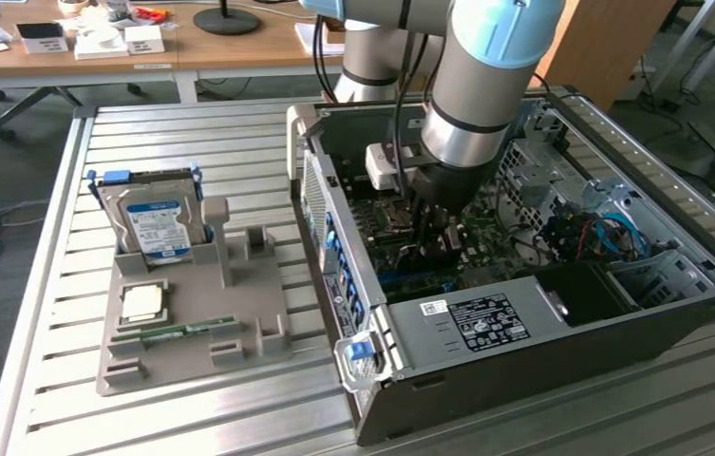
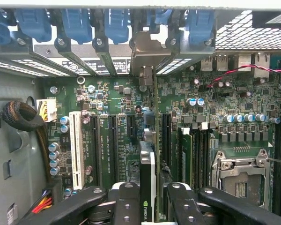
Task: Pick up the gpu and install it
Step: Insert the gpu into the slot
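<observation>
**Card over the slot, inside the case**

My hand [image 2: 147, 206] is down inside the open computer case [image 1: 509, 370], which lies on its side on the slatted worktop [image 1: 179, 418], toward the edge on the exterior view's right. The fingers [image 2: 126, 204] are drawn in narrow on the gpu [image 2: 147, 187]; the wrist view has the card standing on edge between them, its dark face and a small maker's logo showing, its pale bracket [image 2: 147, 51] reaching up to the row of blue slot clips [image 2: 117, 23] at the rear wall of the case.

I judge the pick-up finished and the install in hand. The card lies in line with the black expansion slots [image 2: 113, 140] on the motherboard [image 2: 215, 108], a few slots away from the white slot [image 2: 76, 145]. Whether its edge connector is already in a slot or only sitting above one, I cannot tell; the card itself hides that contact.

As I read it, the step calls for a straight press down along the card's own plane, with no tilt, while the bracket stays lined up with its opening in the rear wall. A skewed push could bind the connector or catch the bracket on the neighbouring clip.

Back on the worktop, near the edge on the exterior view's left, the grey parts tray [image 1: 243, 332] holds the hard drive [image 1: 155, 223] upright, and a RAM stick [image 1: 186, 330] lies flat.
</observation>
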`<action>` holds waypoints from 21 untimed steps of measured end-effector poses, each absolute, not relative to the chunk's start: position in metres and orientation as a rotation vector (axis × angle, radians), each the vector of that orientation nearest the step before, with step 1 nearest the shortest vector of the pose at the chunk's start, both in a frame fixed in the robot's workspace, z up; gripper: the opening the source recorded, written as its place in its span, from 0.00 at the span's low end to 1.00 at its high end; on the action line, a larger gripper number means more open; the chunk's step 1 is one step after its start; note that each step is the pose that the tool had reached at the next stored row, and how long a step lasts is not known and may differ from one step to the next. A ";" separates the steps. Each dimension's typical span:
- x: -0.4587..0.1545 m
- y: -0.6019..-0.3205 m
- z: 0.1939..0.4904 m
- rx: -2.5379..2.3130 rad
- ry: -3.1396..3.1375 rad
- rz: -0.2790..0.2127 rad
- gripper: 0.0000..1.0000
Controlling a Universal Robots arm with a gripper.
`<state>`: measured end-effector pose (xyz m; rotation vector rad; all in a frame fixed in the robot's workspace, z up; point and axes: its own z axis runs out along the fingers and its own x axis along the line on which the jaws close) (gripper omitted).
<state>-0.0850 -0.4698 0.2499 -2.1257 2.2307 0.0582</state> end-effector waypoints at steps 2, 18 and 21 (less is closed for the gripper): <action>-0.085 -0.469 0.250 -2.126 2.230 0.058 0.27; -0.089 -0.469 0.245 -2.126 2.230 0.058 0.27; -0.089 -0.469 0.245 -2.126 2.231 0.058 0.27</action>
